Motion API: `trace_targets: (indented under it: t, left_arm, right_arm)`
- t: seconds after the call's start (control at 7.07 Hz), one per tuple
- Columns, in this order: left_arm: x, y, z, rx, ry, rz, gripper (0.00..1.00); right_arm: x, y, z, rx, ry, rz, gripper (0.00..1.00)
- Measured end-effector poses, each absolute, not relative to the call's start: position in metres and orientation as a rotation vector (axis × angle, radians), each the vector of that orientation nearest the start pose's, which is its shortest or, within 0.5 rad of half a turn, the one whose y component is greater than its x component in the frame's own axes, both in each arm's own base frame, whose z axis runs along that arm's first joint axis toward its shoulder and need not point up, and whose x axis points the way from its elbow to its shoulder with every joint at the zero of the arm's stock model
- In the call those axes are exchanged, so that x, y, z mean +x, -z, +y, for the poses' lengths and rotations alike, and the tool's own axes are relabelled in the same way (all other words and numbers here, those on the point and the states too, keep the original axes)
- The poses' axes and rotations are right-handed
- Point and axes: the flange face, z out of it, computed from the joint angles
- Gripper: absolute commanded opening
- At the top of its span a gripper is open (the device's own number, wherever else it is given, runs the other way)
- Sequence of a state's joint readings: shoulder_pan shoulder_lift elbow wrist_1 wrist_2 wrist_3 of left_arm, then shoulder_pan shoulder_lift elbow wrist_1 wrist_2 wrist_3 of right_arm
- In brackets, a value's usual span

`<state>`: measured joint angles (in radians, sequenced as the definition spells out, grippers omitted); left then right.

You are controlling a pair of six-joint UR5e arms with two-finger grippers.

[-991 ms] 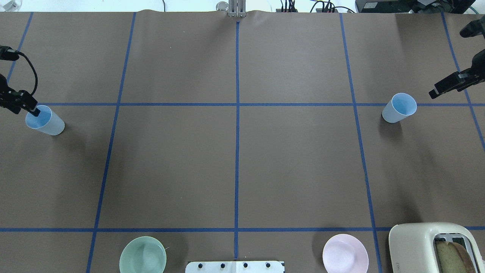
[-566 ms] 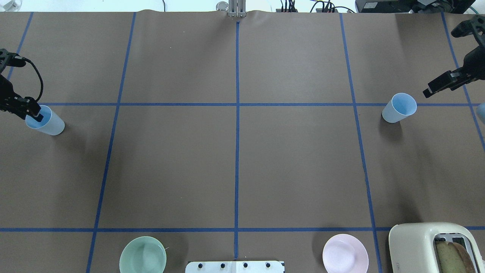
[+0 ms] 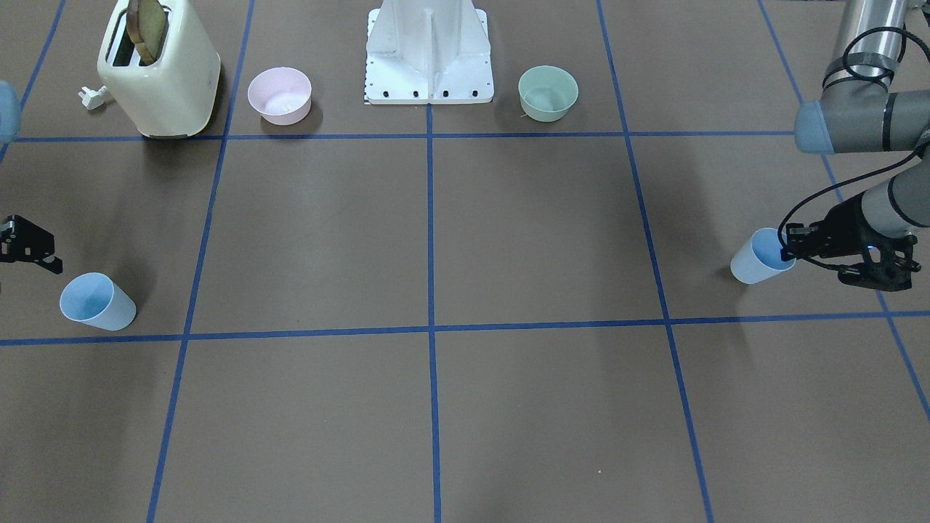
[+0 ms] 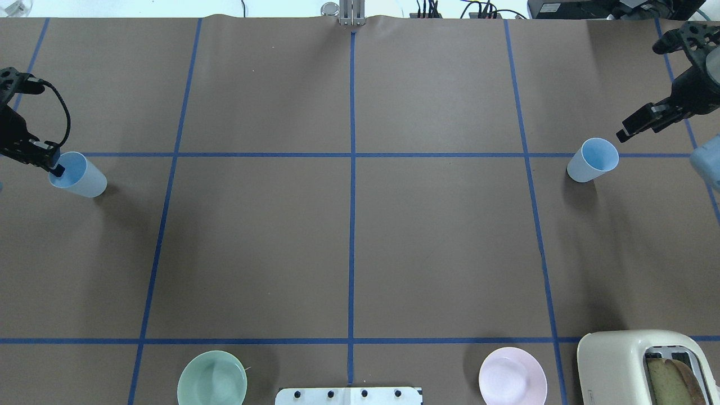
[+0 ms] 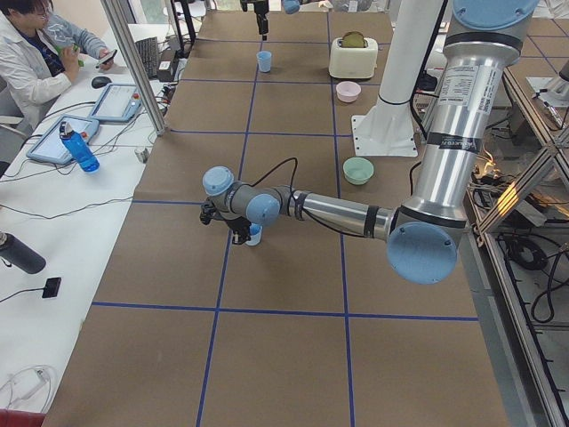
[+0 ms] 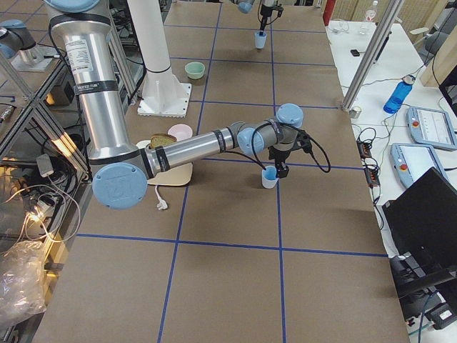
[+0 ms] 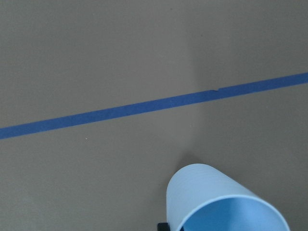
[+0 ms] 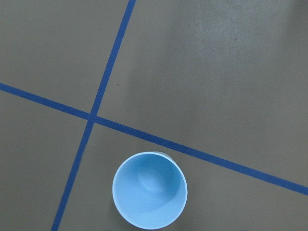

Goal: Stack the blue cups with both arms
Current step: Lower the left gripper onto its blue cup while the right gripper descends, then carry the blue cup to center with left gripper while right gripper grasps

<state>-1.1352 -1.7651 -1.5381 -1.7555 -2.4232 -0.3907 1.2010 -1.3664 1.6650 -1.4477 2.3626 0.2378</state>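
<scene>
Pinching the rim of the left-hand cup [image 4: 84, 179], a small pale-blue tapered plastic tumbler, is what the black two-finger left gripper [image 4: 56, 167] is up to. One finger sits down inside the cup's mouth. The left wrist view also shows a sliver of black against the outside of the wall, so the jaws are closed on that rim. That cup is upright, mouth facing up. It's way out at the table's left edge, just on the robot's side of the far blue tape line [image 4: 349, 154]. Honestly can't tell if its base is touching the brown paper table cover [image 4: 439, 253] or not. The right-hand cup [image 4: 590, 160], same kind of pale-blue tumbler, stands upright on the opposite side of the table. It sits just beside a crossing of the tape lines, with nothing in it or touching it. The black right gripper [image 4: 621, 135] hangs near it, tip just off the rim and clear of it, and its wrist camera looks straight down into the deeper blue inside. Those fingers are spread. Along the robot's edge sit a round mint-green bowl [image 4: 212, 378], the white base pedestal [image 3: 429, 51] and a round pink bowl [image 4: 512, 376]. A cream toaster [image 4: 619, 365] with a bread slice in its slot is there too, well apart from both cups.
</scene>
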Motion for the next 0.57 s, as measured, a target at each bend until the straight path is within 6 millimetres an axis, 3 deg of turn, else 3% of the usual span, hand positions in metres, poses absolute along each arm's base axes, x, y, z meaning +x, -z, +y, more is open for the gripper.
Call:
trace_targets:
  t: [0.28, 0.57]
  left_arm:
    - [0.205, -0.479, -0.572, -0.070, -0.122, 0.932, 0.00]
    - [0.240, -0.401, -0.583, -0.113, -0.060, 0.944, 0.00]
  right_arm:
    - [-0.159, -0.492, -0.571, 0.138, 0.293, -0.851, 0.82]
    - [-0.167, -0.502, -0.572, 0.129, 0.297, -0.820, 0.82]
